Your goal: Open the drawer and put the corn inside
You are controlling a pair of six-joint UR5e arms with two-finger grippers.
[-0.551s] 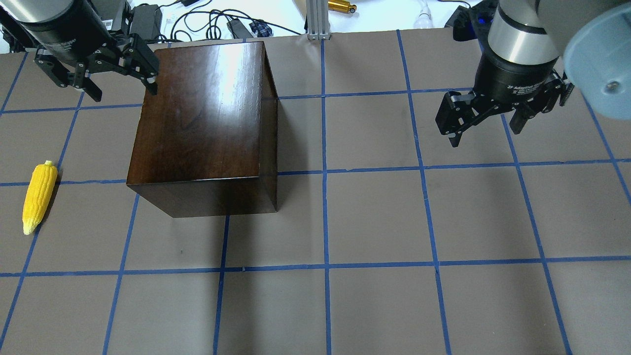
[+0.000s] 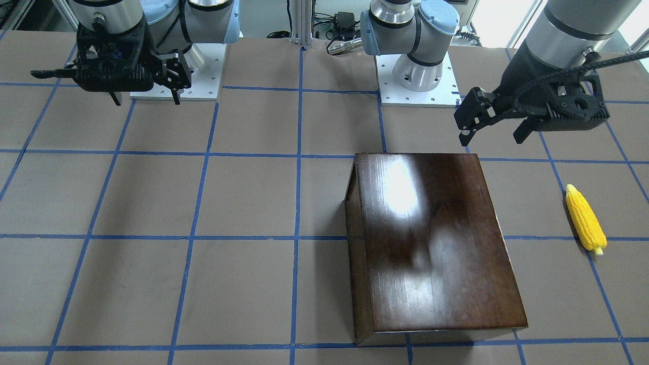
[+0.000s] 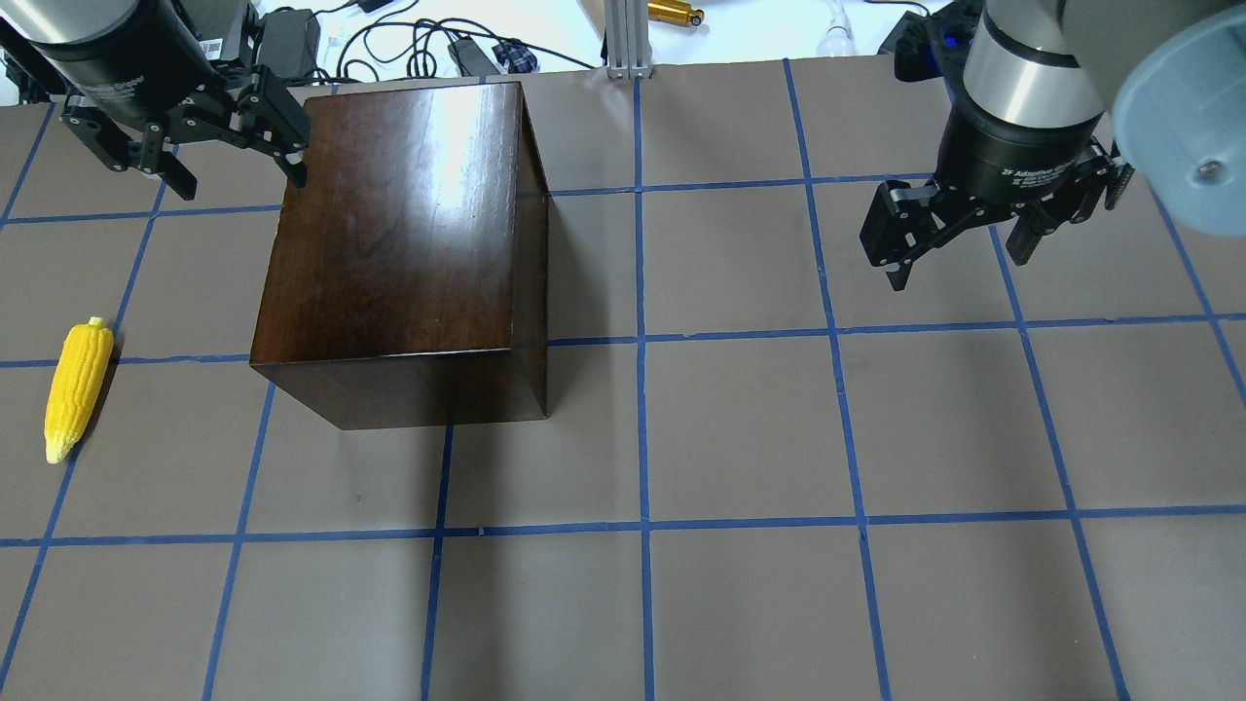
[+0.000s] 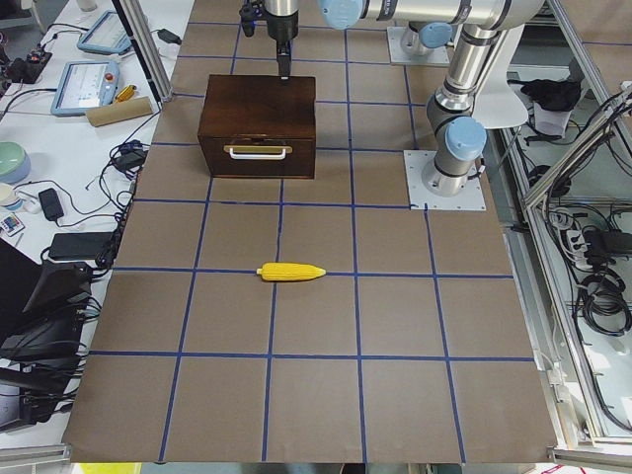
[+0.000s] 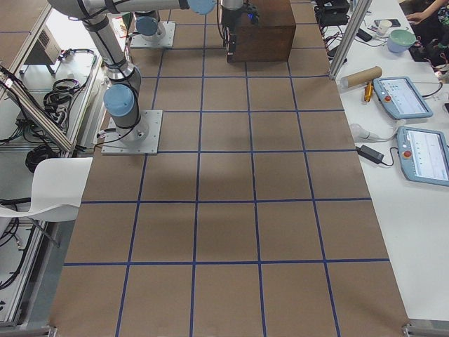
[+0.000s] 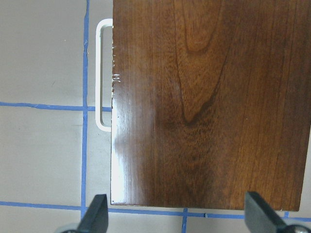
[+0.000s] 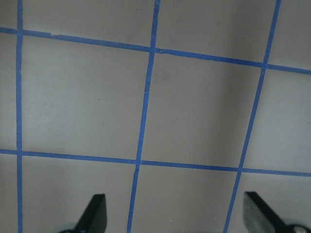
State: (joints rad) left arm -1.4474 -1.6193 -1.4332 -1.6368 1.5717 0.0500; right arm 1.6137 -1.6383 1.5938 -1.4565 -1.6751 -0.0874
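Both left gripper [image 3: 240, 185] and right gripper [image 3: 957, 269] hover open, corn [image 3: 76, 387] untouched.

The drawer [image 4: 257, 166] shows only small, from the left side (probably shut); overhead, the box [image 3: 399, 214] hides it.

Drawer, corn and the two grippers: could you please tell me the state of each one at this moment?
drawer: closed, pushed fully into the wooden box.
corn: lying on its side on the table, not held.
left gripper: open, empty, above the box.
right gripper: open, empty, above bare table.
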